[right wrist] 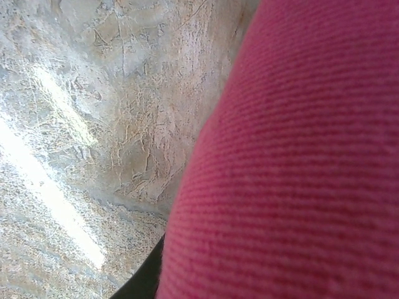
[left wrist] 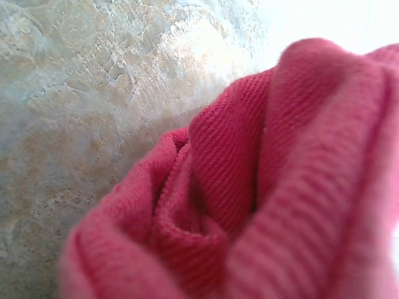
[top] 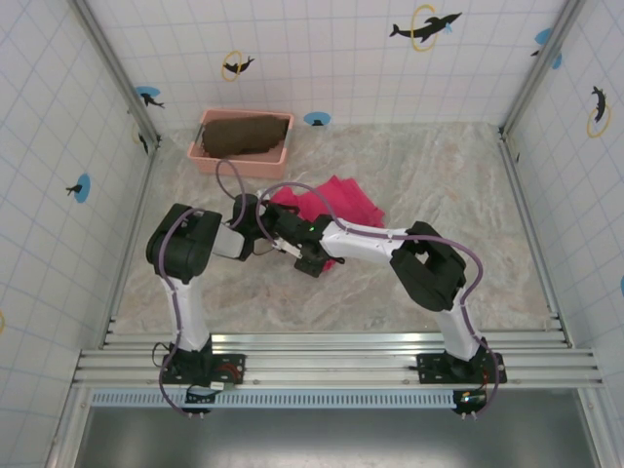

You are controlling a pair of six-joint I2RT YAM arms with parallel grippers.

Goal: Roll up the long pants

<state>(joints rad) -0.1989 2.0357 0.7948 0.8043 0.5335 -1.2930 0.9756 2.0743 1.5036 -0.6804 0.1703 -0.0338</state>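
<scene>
Long pants (top: 331, 200) lie bunched on the table (top: 448, 185), left of centre, just in front of the pink basket (top: 208, 156) that holds a dark brown cloth (top: 244, 134). My left hand (top: 261, 237) and right hand (top: 289, 234) meet side by side at the pants' near-left edge. Through the wrist cameras the cloth sits pressed close, folded on the left and flat weave on the right, so I cannot tell how far either hand is open or whether it grips.

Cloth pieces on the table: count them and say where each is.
2: pink pants bunched on the table, centre; dark brown cloth in the pink basket, back left. More may be hidden underneath.
</scene>
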